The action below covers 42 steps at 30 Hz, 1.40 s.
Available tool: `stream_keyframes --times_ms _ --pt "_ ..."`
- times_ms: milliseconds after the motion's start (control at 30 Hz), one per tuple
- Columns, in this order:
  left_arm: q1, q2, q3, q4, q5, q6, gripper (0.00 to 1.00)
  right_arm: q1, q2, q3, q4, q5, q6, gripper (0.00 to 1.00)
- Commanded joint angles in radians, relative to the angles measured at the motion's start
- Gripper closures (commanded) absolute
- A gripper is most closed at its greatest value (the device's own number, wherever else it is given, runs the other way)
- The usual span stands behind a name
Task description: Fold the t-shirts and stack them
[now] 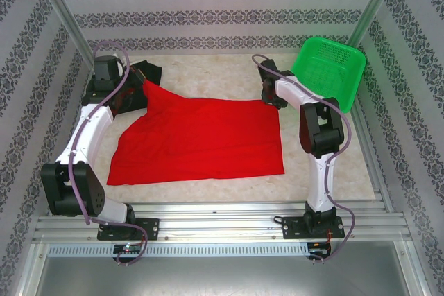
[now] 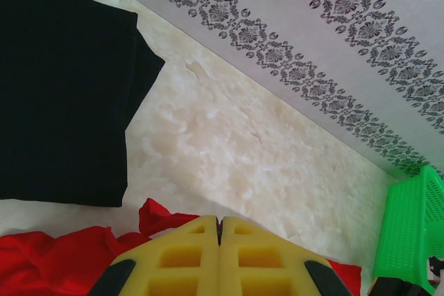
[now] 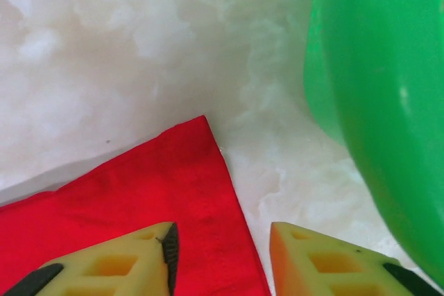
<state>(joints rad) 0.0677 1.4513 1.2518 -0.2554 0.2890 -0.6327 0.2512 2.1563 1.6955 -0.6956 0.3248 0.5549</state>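
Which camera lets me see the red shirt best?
The top camera: the red shirt lies spread out there, nearly all in sight. The left wrist view catches a bunched bit at the left pincer; the right wrist view, one corner by the right pincer.

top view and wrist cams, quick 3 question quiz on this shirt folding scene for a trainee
1. True or false: the right gripper stands open at the far right corner of the red t-shirt, beside the green basket.
2. Where does the black t-shirt lie? A) in the basket B) on the table at the far left, near the left gripper C) under the basket
3. Fill in: the left gripper's fingers are ___ on a raised corner of the red t-shirt.
Key: 1 true. 2 B. 3 shut.
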Motion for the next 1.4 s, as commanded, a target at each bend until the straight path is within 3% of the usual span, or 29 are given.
stream_keyframes --times_ms 0,200,667,867,1367 --pt "0.012 -0.031 -0.011 0.024 0.019 0.018 1.0 0.005 0.026 0.038 -0.031 0.033 0.049 0.57" --pt "0.01 -0.038 -0.017 0.015 0.017 0.022 1.0 0.021 0.068 0.076 -0.065 0.067 0.125 0.48" --pt "0.014 -0.067 -0.029 -0.02 0.015 0.036 1.0 0.025 0.14 0.135 -0.104 0.133 0.355 0.55" --pt "0.014 -0.069 -0.036 -0.014 0.024 0.022 1.0 0.036 0.149 0.149 -0.128 0.15 0.35 0.56" --pt "0.001 -0.152 -0.08 0.033 0.062 -0.037 1.0 0.047 0.322 0.455 -0.447 0.15 0.262 0.62"
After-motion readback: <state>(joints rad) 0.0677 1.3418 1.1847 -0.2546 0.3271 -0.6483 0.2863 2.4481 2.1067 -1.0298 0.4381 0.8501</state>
